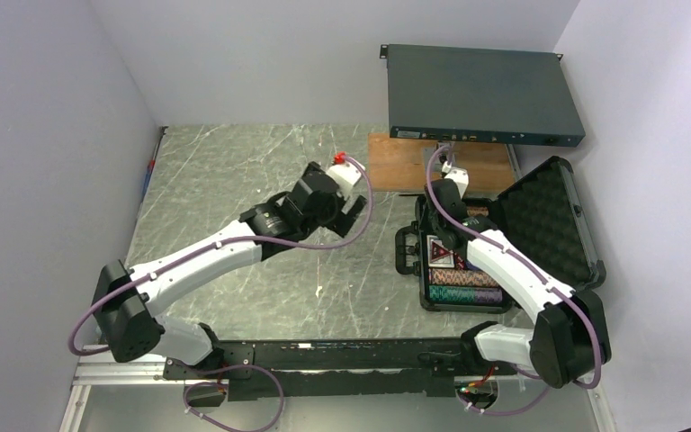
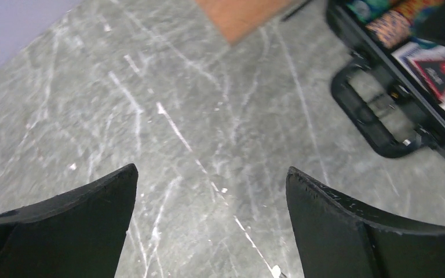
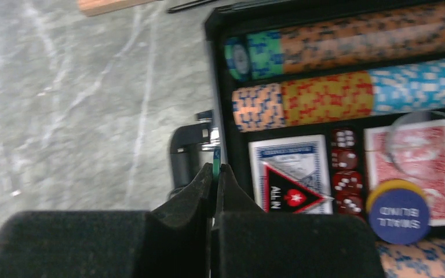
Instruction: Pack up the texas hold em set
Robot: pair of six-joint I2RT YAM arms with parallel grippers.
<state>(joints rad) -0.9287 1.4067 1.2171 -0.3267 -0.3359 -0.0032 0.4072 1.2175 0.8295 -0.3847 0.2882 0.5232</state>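
Observation:
The texas hold em set's black case [image 1: 425,292] lies open at the right, foam lid [image 1: 544,220] up. The right wrist view shows rows of striped chips [image 3: 324,98], a card deck under a red-edged "ALL IN" triangle [image 3: 290,194], red dice [image 3: 345,176] and a blue "SMALL BLIND" button [image 3: 398,211]. My right gripper [image 3: 216,169] hangs over the case's left wall near the handle [image 3: 182,153], shut on a thin teal disc [image 3: 215,155] held edge-on. My left gripper [image 2: 211,174] is open over bare table, left of the case, with nothing between its fingers.
A large dark rack-mount box [image 1: 481,94] rests at the back right, partly on a wooden board [image 1: 396,162]. Walls close in the grey marbled table [image 1: 234,171] on the left, back and right. The case handle [image 2: 365,116] juts toward the left gripper.

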